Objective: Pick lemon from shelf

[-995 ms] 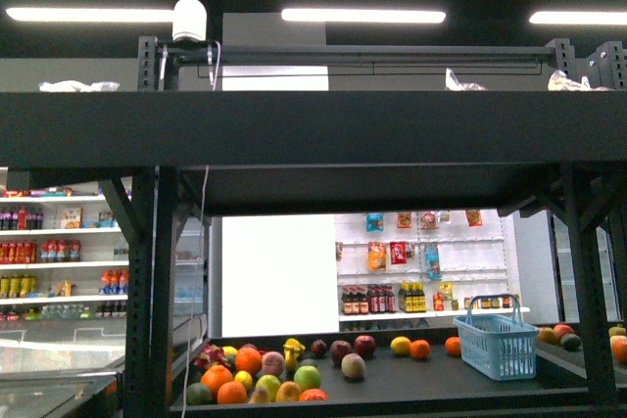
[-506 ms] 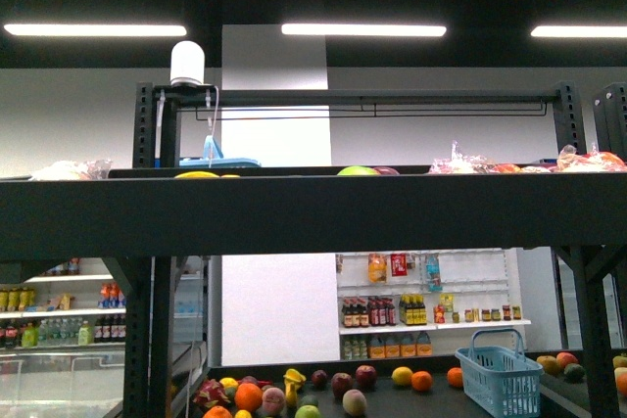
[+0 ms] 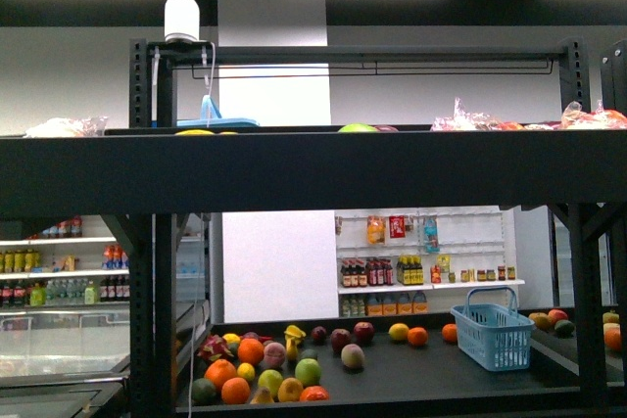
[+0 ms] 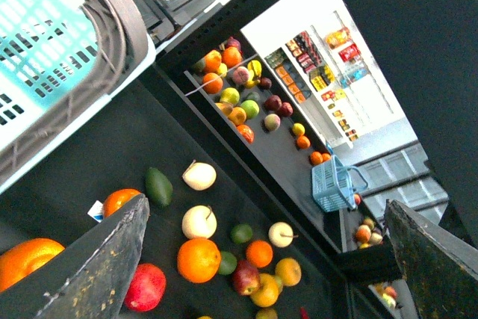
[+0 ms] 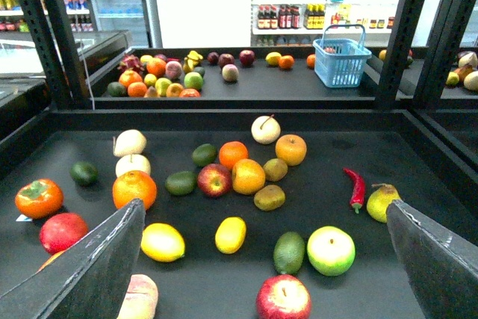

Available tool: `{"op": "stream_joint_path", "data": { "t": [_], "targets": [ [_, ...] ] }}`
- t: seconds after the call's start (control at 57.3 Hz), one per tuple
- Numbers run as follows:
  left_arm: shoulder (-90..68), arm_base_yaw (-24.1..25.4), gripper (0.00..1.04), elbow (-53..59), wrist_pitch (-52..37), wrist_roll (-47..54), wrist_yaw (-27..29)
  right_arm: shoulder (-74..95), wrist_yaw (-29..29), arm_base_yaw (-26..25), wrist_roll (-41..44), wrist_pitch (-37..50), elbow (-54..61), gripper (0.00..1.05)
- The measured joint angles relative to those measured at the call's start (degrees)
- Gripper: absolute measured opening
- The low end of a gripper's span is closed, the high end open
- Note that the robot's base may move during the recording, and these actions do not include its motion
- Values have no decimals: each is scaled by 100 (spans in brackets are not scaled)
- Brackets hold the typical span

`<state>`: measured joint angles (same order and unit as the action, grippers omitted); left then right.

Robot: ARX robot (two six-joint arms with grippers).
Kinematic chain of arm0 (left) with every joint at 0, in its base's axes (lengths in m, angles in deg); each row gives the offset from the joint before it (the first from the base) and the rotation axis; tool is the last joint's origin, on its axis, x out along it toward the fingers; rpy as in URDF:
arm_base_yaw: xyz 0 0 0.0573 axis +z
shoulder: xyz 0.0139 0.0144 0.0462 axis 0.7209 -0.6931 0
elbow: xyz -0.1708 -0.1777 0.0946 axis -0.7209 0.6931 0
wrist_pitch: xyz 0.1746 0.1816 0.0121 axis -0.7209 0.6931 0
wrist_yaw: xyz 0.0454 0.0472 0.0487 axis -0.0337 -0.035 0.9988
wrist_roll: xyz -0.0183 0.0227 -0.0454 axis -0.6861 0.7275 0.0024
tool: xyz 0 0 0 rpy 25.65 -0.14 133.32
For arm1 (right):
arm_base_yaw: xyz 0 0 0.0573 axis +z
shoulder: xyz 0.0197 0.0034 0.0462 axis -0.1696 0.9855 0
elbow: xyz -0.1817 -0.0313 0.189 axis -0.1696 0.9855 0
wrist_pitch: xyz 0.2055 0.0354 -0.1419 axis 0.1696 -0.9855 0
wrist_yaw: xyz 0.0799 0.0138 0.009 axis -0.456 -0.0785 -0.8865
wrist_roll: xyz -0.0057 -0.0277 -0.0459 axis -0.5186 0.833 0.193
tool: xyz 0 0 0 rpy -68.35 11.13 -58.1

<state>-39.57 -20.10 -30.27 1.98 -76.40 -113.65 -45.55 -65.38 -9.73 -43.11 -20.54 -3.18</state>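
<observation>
Shelf [image 5: 321,162]: black deck, loose fruit spread over it.
Right gripper [image 5: 263,203]: over the deck, fingers spread wide, nothing between them.
Left gripper [image 4: 267,201]: also parted and empty. Lemon not made out in its view.
Front view: neither arm in sight.
Orange [image 5: 134,188]: landmark, near one right finger [image 5: 97,267].
Lemon [image 5: 163,242]: on the deck just beside the orange, on the gripper's side. It is near that finger and well off the middle of the opening. Long axis runs roughly finger to finger.
Judgement: right arm nearer. It should shift toward the orange and probably turn the wrist to close across the short width.
Narrower yellow fruit [image 5: 231,234]: just past the lemon from the orange. Risk of a wrong pick.
</observation>
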Motion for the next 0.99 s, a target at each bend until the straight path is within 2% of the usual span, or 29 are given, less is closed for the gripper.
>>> {"op": "stream_joint_path", "data": {
  "t": [0.401, 0.908, 0.995],
  "targets": [
    [-2293, 586, 97, -1770, 271, -732, -57, 0, -2, 0, -2, 0, 0, 97],
    [-3606, 621, 97, -2686, -96, -1115, 299, 0, 0, 0, 0, 0, 0, 97],
    [-3700, 595, 85, -2767, -96, -1110, 417, 0, 0, 0, 0, 0, 0, 97]
  ]
}}
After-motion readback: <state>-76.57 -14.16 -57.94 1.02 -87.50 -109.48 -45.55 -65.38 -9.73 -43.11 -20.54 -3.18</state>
